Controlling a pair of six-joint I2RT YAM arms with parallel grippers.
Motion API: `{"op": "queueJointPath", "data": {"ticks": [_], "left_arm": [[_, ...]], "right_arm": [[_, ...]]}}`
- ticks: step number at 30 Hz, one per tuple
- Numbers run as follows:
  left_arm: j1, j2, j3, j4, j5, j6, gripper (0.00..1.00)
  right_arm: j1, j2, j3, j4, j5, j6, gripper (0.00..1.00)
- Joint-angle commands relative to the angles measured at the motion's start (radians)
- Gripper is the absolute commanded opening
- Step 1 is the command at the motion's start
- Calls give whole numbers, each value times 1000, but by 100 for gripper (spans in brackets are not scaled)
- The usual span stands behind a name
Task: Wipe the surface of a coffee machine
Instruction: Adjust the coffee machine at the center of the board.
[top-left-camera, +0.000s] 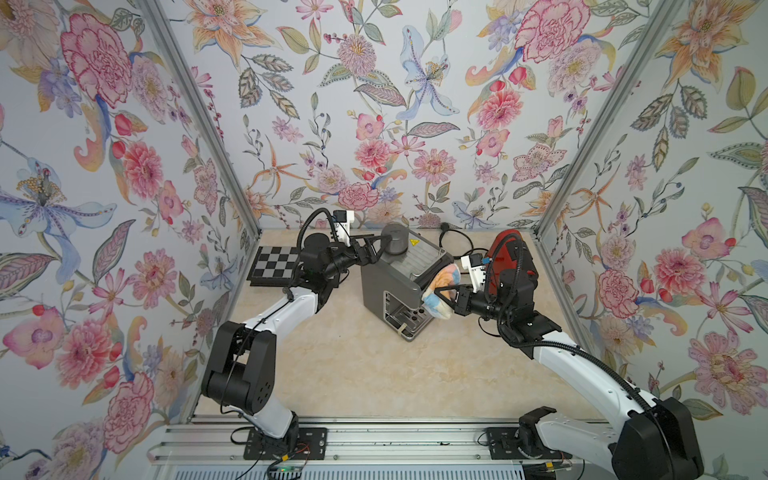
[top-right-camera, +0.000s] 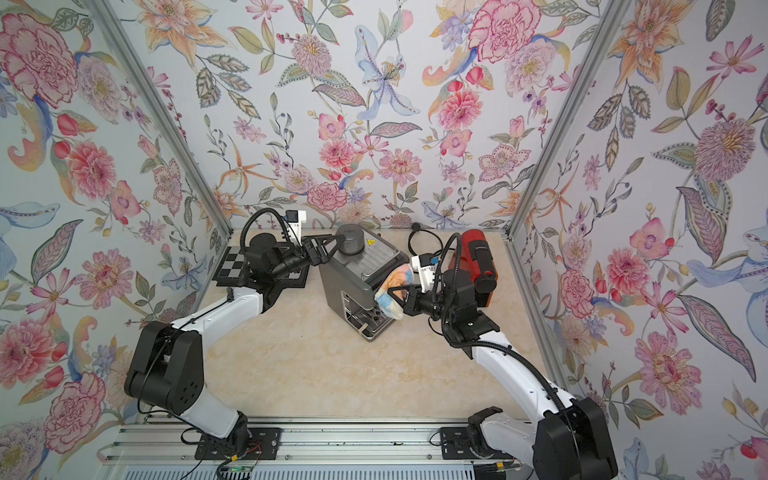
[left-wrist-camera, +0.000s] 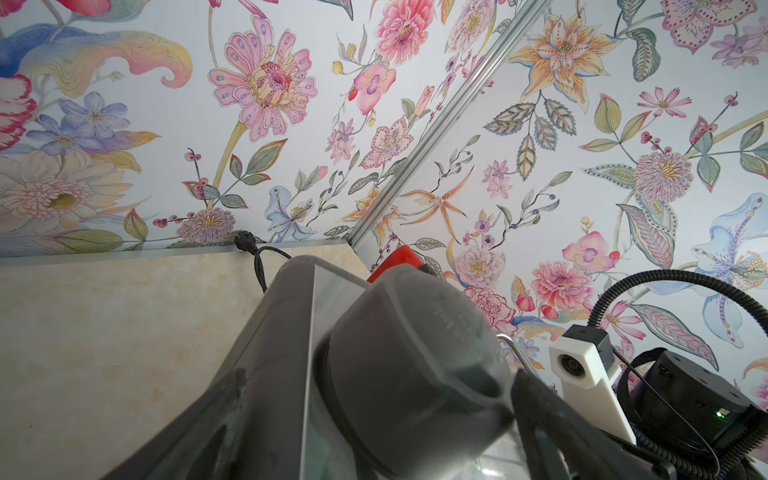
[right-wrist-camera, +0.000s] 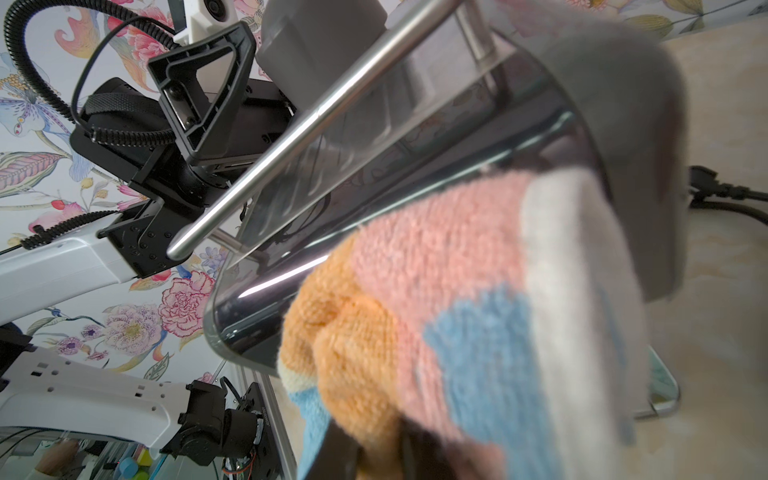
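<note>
**Right fingers** (right-wrist-camera: 338, 457): closed tight on a bunched cloth (top-left-camera: 441, 291) of orange, pink, blue and white terry. Only their dark tips show under the fabric in the right wrist view. The cloth is pressed against the rounded right front edge of the coffee machine (top-left-camera: 382, 282), on the polished metal just below the top rail.

**Left fingers** (left-wrist-camera: 548, 415): spread as wide as they go, gripping nothing. They stand either side of the grey round cap (top-left-camera: 395, 241) at the far end of the machine's top. Whether they touch it cannot be told.

**Coffee machine**: grey and steel, upright near the middle of the table (top-left-camera: 353, 374). It is turned at an angle, with the drip tray toward the near side.

**Step in hand (judged)**: a wiping pass on the machine's upper right front, with the left arm placed as a brace at the far end. The grey left side panel and the top grate look yet to be covered.

**Next move calls for (judged)**: even pressure while the cloth is drawn along the curved metal. Its loose end should be kept off the rail, and the push kept light enough that the machine does not slide or turn.

**Also on the table**:
- Red appliance (top-left-camera: 505, 249), far right, just behind the right arm.
- Black power cord (top-left-camera: 455, 241), coiled at the far edge.
- Checkerboard (top-left-camera: 274, 266), far left.
</note>
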Motion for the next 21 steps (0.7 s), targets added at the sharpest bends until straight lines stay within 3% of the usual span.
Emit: {"op": "queueJointPath", "data": {"ticks": [1,12,21], "left_arm": [[-167,-72,-6,-156,247,12,99],[-143,-41,304,-700,38,333,99],[-156,69,562,-1008,-154,509,99]], "right_arm": [[6,53,10,54,33,-51,0],[-25,-61,-92,-16,-1,-47,0],[-77,-159,-162,-42,5,-33,0]]}}
